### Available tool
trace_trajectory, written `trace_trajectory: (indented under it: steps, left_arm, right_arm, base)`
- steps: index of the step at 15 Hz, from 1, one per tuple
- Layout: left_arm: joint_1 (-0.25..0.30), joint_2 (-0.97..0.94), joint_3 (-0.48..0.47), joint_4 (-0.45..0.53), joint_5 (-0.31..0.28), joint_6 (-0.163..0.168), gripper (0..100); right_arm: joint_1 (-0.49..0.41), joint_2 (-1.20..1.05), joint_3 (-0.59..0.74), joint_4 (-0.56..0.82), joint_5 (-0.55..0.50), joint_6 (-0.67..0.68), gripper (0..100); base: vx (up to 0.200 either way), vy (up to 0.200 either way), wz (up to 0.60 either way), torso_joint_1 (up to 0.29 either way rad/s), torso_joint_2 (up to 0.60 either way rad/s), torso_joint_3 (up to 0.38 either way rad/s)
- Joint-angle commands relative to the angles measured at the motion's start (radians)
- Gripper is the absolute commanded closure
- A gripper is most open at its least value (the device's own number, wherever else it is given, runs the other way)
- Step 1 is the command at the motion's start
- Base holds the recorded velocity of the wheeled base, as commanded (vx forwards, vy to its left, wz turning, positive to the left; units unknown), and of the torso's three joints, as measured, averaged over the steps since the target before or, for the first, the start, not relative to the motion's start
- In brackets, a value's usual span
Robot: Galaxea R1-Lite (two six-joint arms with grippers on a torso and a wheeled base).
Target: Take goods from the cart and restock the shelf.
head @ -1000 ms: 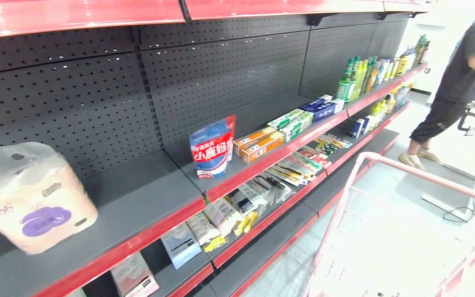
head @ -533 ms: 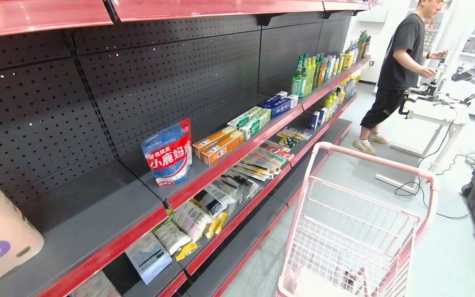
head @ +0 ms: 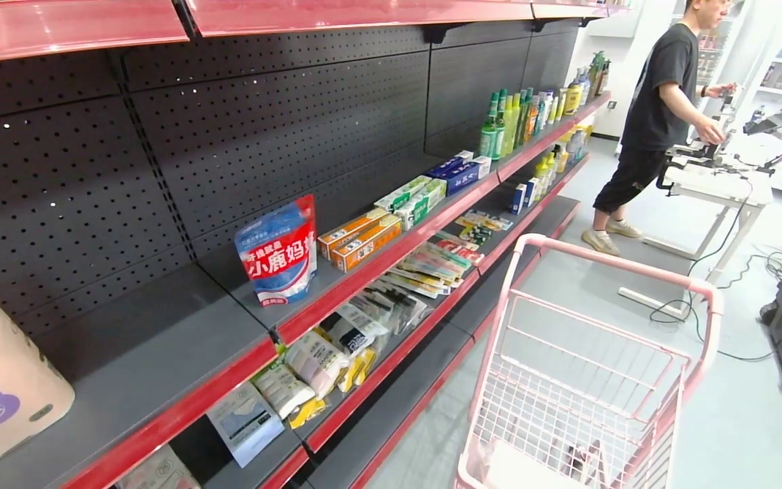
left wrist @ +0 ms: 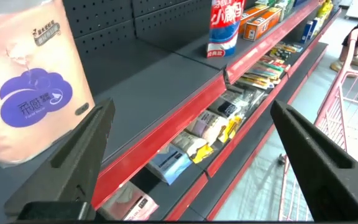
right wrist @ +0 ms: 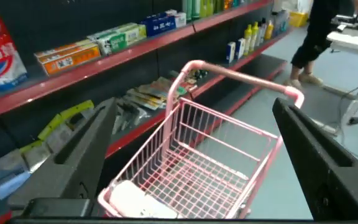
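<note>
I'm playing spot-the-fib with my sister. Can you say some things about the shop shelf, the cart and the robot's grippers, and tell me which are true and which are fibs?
1. The red and blue pouch stands upright on the shelf. True.
2. The left gripper holds the toilet paper pack. False: it is open and empty, and the pack sits on the shelf.
3. The cart is pink. True.
4. The green bottles are in the cart. False: they stand on a shelf farther along.
5. The right gripper is open with nothing in it. True.
</note>
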Motion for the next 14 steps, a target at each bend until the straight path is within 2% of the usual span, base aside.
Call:
trace_trajectory:
  steps: [1, 5, 8, 11, 14]
  left_arm:
    - [0.000, 0.000, 0.000, 0.000, 0.000, 0.001, 0]
    - [0.000, 0.000, 0.000, 0.000, 0.000, 0.001, 0]
    - [0.000, 0.000, 0.000, 0.000, 0.000, 0.003, 0]
    - [0.000, 0.000, 0.000, 0.000, 0.000, 0.003, 0]
    - [0.000, 0.000, 0.000, 0.000, 0.000, 0.003, 0]
  right_arm:
    - [-0.005, 0.661, -0.235, -0.041, -0.054, -0.100, 0]
    - [0.102, 0.933, -0.108, -0.010, -0.002, -0.249, 0]
    - [0.139, 1.118, -0.110, -0.029, 0.055, -0.338, 0]
    - [0.174, 1.287, -0.114, -0.182, 0.049, -0.380, 0]
    - [0.217, 1.358, -0.074, -0.208, 0.055, -0.449, 0]
  base:
    - [0.000, 0.000, 0.00, 0.000, 0.00, 0.000]
    - [0.000, 0.000, 0.00, 0.000, 0.00, 0.000]
    - [0.000, 0.000, 0.00, 0.000, 0.00, 0.000]
    - [0.000, 0.000, 0.00, -0.028, 0.06, 0.033]
    - [0.000, 0.000, 0.00, -0.085, 0.19, 0.095]
